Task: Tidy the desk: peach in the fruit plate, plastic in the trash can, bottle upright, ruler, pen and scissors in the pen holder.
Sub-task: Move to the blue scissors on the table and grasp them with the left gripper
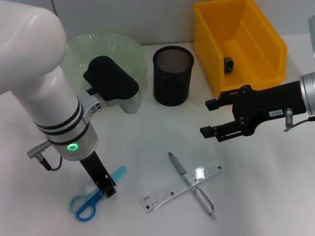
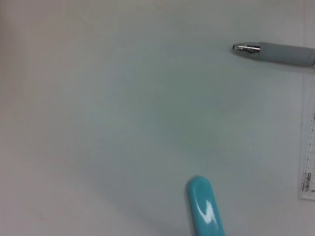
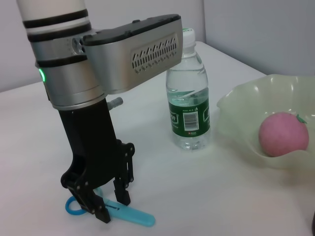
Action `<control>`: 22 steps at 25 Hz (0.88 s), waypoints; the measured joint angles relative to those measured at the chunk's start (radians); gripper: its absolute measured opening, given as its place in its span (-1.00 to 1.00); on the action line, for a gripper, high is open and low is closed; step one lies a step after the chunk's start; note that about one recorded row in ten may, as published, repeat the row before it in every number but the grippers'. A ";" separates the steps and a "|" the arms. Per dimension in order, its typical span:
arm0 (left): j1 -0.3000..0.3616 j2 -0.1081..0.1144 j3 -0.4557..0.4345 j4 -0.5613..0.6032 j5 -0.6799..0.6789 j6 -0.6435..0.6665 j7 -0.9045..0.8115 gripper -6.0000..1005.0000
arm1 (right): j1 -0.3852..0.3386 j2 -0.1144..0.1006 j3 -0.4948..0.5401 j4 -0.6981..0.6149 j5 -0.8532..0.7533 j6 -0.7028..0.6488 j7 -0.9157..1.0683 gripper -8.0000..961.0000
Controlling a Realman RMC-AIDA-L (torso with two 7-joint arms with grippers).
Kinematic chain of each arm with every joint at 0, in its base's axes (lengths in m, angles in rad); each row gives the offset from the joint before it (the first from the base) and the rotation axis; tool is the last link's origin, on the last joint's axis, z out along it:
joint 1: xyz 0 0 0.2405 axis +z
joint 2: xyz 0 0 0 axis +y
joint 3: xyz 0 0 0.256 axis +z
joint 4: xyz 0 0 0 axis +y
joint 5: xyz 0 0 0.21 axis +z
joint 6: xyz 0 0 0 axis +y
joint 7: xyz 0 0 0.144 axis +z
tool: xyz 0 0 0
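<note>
White desk (image 1: pixel 147 147) — scissors (image 1: pixel 91 196) half-hidden

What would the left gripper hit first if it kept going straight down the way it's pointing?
The blue scissors. The left gripper points down, open fingers straddling them just above the table, which comes next.

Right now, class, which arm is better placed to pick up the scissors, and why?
The left. The left gripper is down at the table with its open fingers straddling the blue scissors. The right gripper hangs open above the table, over near the yellow bin, well away from them.
</note>
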 joint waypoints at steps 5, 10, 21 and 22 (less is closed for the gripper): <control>0.004 0.000 0.002 -0.002 -0.001 -0.005 0.000 -0.18 | -0.002 0.002 0.000 0.000 0.000 -0.002 0.000 0.63; 0.006 0.000 0.006 -0.011 -0.006 -0.013 0.000 -0.25 | -0.003 0.002 0.000 0.000 0.000 -0.006 0.000 0.63; 0.007 0.000 0.012 -0.016 -0.011 -0.021 0.001 -0.35 | -0.004 0.002 0.000 -0.006 0.000 -0.009 0.003 0.63; 0.007 0.000 0.012 -0.016 -0.010 -0.023 0.001 -0.35 | -0.004 0.003 0.000 -0.007 0.000 -0.010 0.003 0.63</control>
